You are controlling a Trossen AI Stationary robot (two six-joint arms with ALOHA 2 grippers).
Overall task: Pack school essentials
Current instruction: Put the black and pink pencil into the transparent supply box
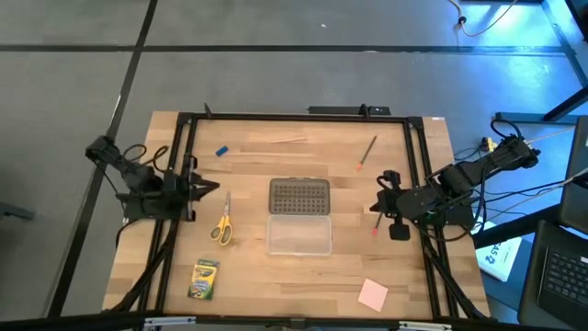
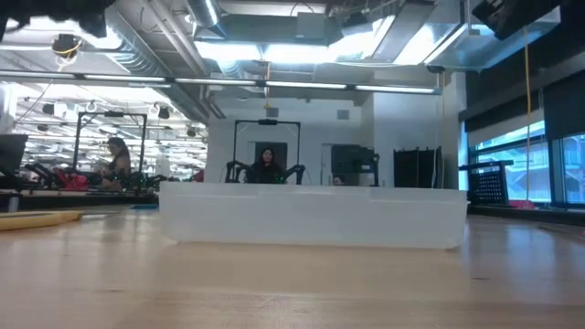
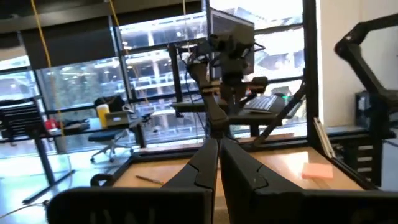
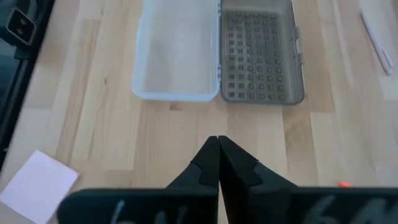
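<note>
Packing not begun: I see the open case (image 1: 299,230) empty.
Left tool (image 3: 217,163) and right tool (image 4: 218,155) pressed together (neither holding anything); next I must spread one over the scissors (image 1: 221,225).

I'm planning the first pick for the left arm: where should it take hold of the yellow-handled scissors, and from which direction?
Probably at the narrow neck where blades meet handles. The scissors lie flat on the table, closed, yellow loops toward the crayon box, blades pointing away. Bring the left gripper straight down from above, fingers spanning the scissors' narrow width; the loops are wider and hollow, so less sure.
</note>
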